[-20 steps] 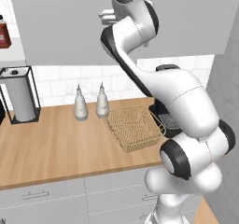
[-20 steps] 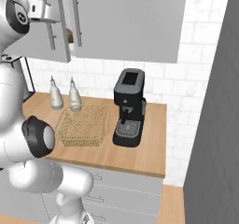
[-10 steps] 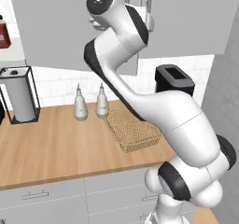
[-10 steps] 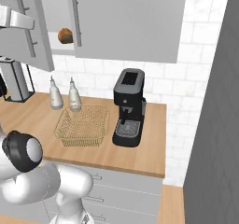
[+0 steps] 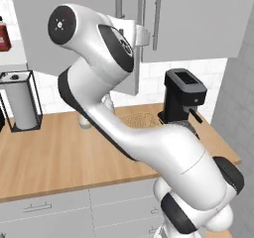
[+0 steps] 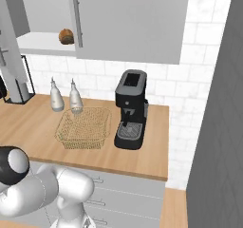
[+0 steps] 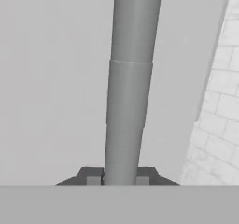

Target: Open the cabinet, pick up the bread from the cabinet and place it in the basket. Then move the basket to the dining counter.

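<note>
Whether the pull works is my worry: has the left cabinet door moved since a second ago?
Yes. The left door swung leftward, away from the shut right door, uncovering the bread.

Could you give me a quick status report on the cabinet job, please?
Tool shut on cabinet door handle. Door swung open; bread on shelf, basket on counter. Nothing blocking.

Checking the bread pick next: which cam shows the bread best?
Right base view: the bread sits in the open on the cabinet's shelf, beside the door edge. In the left base view the arm and swung door cover that spot. The hand view looks at the door handle.
</note>
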